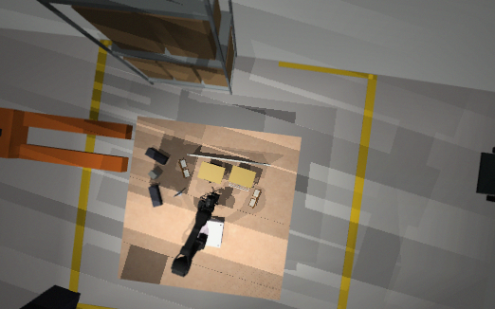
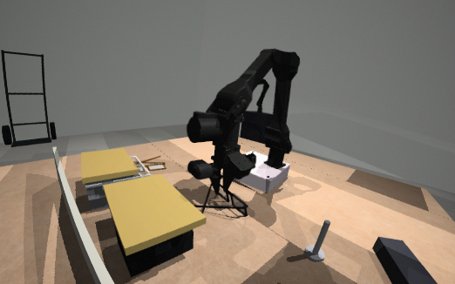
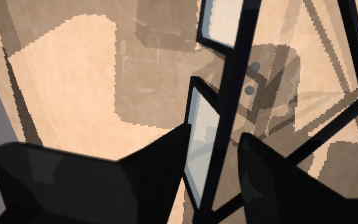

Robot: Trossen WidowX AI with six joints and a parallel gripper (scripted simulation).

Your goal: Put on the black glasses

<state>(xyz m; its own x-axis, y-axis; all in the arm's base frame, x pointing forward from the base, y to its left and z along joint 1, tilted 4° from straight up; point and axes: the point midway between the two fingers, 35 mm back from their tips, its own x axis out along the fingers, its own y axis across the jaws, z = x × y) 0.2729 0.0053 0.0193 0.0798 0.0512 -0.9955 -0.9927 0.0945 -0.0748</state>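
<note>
The black glasses (image 2: 246, 211) (image 3: 233, 85) stand on the table with their temples spread, in front of the near yellow-topped block. My gripper (image 1: 214, 194) (image 2: 222, 196) (image 3: 214, 136) points down at them, partly open. In the wrist view the front frame passes between the fingertips, with a gap to the right finger; no grip shows. Two flat yellow panels, the near one (image 1: 211, 172) (image 2: 152, 209) over a black body and the far one (image 1: 242, 176) (image 2: 108, 163) over a grey body, cover what may be the heads. Faces and tag cannot be made out. White glasses (image 1: 238, 186) (image 2: 143, 165) are at the far one.
A white strip (image 1: 229, 160) (image 2: 78, 218) stands behind the panels. Brown-framed glasses (image 1: 184, 168) (image 1: 255, 198) lie on both sides. A grey peg stand (image 1: 179, 192) (image 2: 322, 237) and dark blocks (image 1: 156, 155) (image 1: 155, 195) are left in the top view. A white box (image 1: 215, 233) (image 2: 265, 176) is under the arm.
</note>
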